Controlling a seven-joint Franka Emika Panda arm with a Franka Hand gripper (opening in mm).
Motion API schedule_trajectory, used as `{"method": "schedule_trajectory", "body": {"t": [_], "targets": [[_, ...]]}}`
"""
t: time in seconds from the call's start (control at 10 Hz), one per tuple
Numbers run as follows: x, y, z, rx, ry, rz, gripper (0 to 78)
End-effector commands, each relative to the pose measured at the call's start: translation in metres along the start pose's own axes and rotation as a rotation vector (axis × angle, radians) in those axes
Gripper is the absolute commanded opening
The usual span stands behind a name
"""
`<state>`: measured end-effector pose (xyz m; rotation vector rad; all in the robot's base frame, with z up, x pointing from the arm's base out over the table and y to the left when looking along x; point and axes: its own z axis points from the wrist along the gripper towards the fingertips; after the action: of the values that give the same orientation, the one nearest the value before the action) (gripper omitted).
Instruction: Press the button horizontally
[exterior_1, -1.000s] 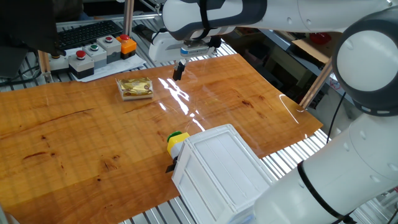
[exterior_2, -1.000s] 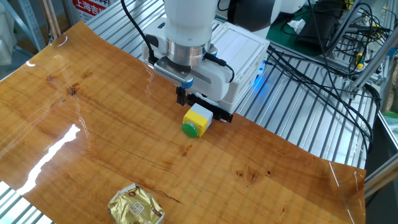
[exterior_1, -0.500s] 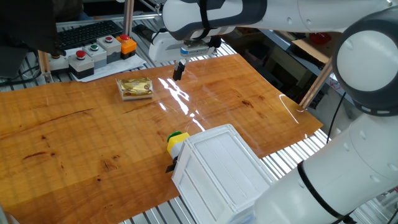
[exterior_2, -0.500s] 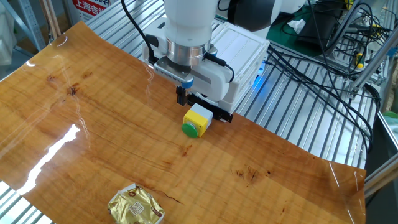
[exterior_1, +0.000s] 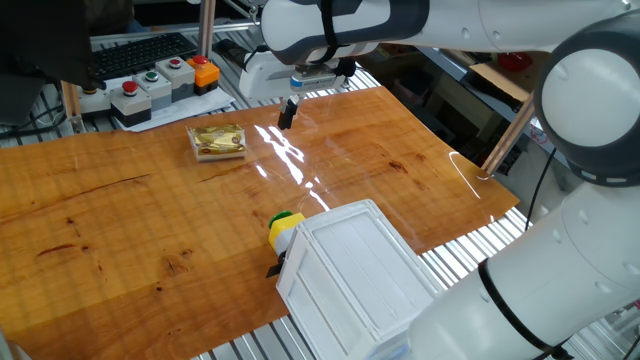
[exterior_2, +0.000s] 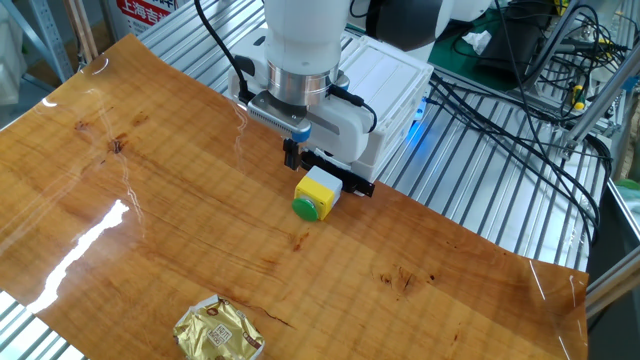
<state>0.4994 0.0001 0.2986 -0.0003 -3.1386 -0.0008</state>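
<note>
The button (exterior_1: 284, 228) is a small yellow block with a green round cap on its side. It lies on the wooden table against the white plastic box (exterior_1: 350, 275). In the other fixed view the button (exterior_2: 316, 194) has its green cap facing the near left, and the white box (exterior_2: 385, 75) is behind it. My gripper (exterior_1: 287, 113) hangs in the air above the table, apart from the button. Its black fingers (exterior_2: 291, 155) show as one narrow shape in both views, pressed together and holding nothing.
A gold foil packet (exterior_1: 218, 141) lies on the table away from the button; it also shows in the other fixed view (exterior_2: 218, 333). Grey boxes with red, green and orange buttons (exterior_1: 160, 80) stand off the table's far edge. Cables (exterior_2: 520, 90) run over the metal frame.
</note>
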Motion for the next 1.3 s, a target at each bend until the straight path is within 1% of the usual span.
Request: {"method": "schedule_trajectory", "body": {"t": [0.1,0.2,0.7,1.0,1.3], "targets": [[0.0,0.0,0.0,-0.105,0.013,0.109,0.0],[0.0,0.0,0.0,-0.076,0.011,0.106,0.0],[0.0,0.0,0.0,-0.076,0.016,0.105,0.0],[-0.002,0.0,-0.001,-0.073,0.029,0.103,0.0],[-0.01,0.0,-0.002,-0.061,0.054,0.119,0.0]]}}
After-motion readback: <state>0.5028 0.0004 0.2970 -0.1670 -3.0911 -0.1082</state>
